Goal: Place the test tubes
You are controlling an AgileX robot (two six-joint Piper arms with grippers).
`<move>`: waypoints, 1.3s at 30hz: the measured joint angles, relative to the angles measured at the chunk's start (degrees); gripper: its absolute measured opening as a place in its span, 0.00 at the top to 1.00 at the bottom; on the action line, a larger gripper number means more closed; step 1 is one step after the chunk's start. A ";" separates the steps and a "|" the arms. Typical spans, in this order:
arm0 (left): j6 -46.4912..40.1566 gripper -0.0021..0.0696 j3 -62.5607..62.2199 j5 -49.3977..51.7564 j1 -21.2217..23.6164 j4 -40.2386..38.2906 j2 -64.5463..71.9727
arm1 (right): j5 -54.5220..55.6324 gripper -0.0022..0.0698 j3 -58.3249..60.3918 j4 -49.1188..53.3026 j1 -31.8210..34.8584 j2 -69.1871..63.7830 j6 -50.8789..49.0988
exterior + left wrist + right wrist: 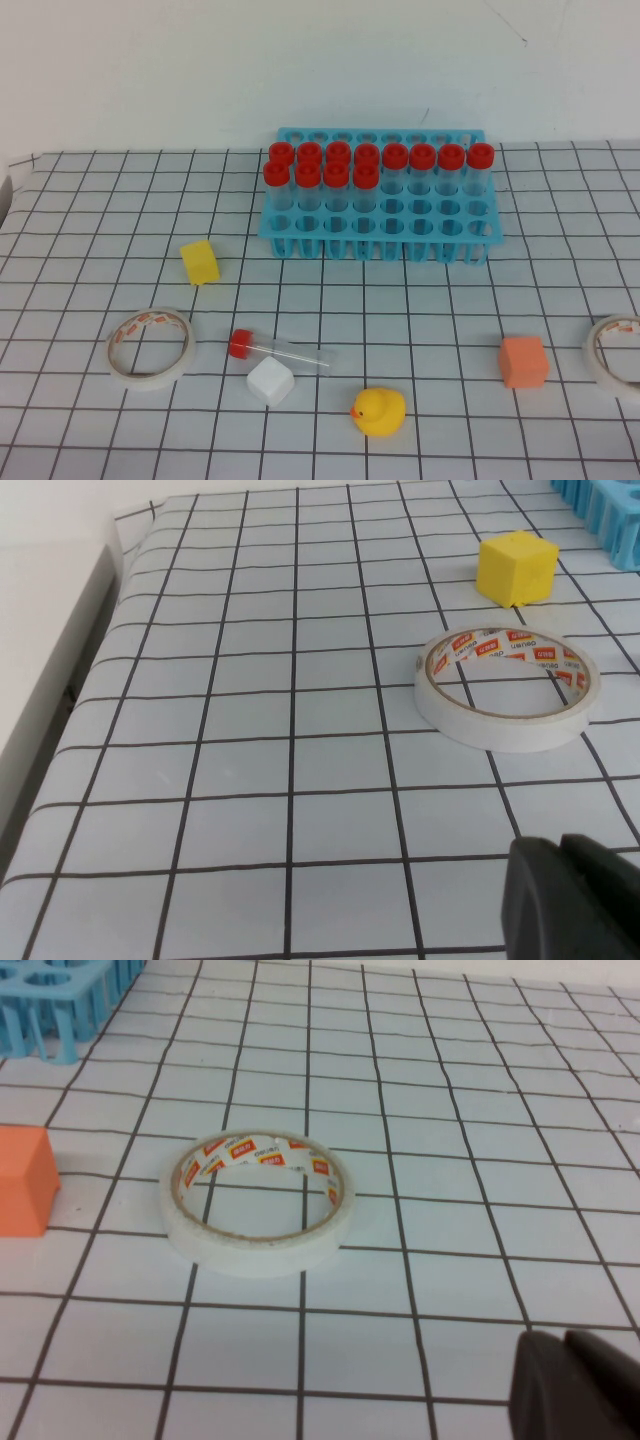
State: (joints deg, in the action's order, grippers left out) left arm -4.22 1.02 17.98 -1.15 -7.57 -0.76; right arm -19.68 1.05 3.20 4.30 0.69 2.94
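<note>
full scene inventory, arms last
rack: 1, blue, back centre
racked tubes: 12, red caps, rows of eight and four
loose tube: 1, red cap, lying front left
white cube: 1, white, beside loose tube
yellow cube: 1, yellow, left of rack
orange cube: 1, orange, front right
duck: 1, yellow, front centre
tape rolls: 2, white, front left, right edge
left gripper: 1, dark, shut, near left roll
right gripper: 1, dark, shut, near right roll
</note>
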 joint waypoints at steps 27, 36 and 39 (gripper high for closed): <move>-0.42 0.97 0.00 0.00 0.00 0.25 0.00 | 0.00 0.97 0.00 0.00 0.00 0.00 0.00; -2.34 0.97 0.00 0.00 0.00 2.09 0.00 | 0.00 0.97 0.00 -0.03 0.00 0.00 0.00; -2.47 0.97 0.00 0.00 0.00 2.20 0.00 | 0.00 0.97 0.00 -0.03 0.00 0.00 0.00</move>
State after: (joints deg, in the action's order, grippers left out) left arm -6.69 1.02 17.98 -1.15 -5.37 -0.76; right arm -19.68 1.05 3.16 4.30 0.69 2.94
